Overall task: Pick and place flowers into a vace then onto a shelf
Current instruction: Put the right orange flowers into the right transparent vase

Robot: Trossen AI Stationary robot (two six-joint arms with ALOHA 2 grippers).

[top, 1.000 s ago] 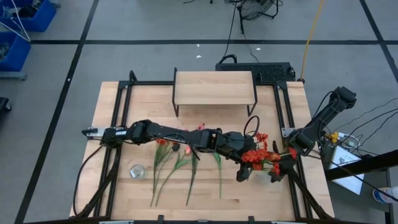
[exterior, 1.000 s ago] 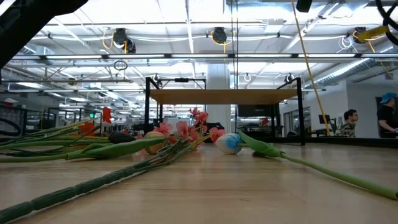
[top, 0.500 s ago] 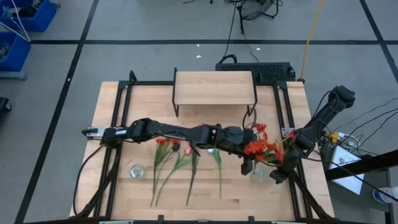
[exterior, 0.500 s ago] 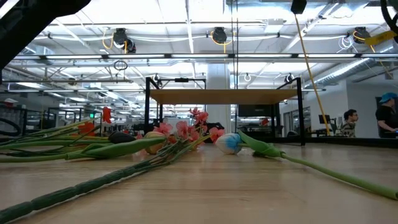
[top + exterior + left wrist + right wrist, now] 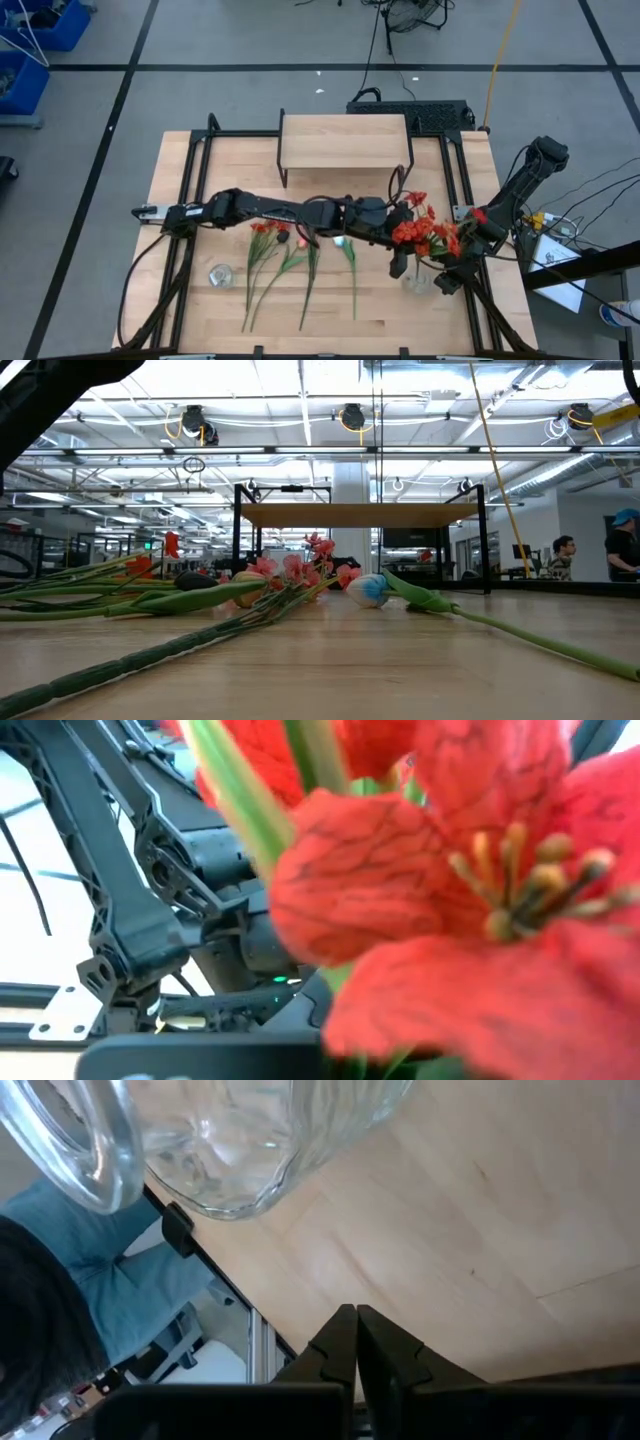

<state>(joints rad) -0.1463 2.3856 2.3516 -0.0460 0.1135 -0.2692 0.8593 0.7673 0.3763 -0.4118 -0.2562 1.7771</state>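
My left gripper (image 5: 398,264) reaches across the table to its right part and carries a bunch of red flowers (image 5: 425,237). Their blossoms (image 5: 400,890) fill the left wrist view and hide the fingers. A clear glass vase (image 5: 418,282) stands on the table just below the bunch. I see no stem inside the vase (image 5: 230,1140). My right gripper (image 5: 449,281) is shut (image 5: 356,1342) beside the vase, toward the table's right edge, and touches nothing. Other stems (image 5: 300,270) lie flat on the table. The shelf (image 5: 345,140) stands at the far edge. My left gripper holds the red flower bunch, which moves with it and is lifted clear of the table, blossoms above the vase. The blossoms and the gripper itself hide the place of contact, so which part of the stems the fingers have cannot be told.
Loose flowers (image 5: 250,585) and a white bud (image 5: 368,590) lie in front of the shelf (image 5: 360,515). A small glass object (image 5: 221,275) sits near the left front. Black frame rails run along both table sides. A person (image 5: 560,560) stands far behind.
My left gripper has carried the red bunch a little toward the table's far edge and right, over the vase. My right gripper has hardly moved.
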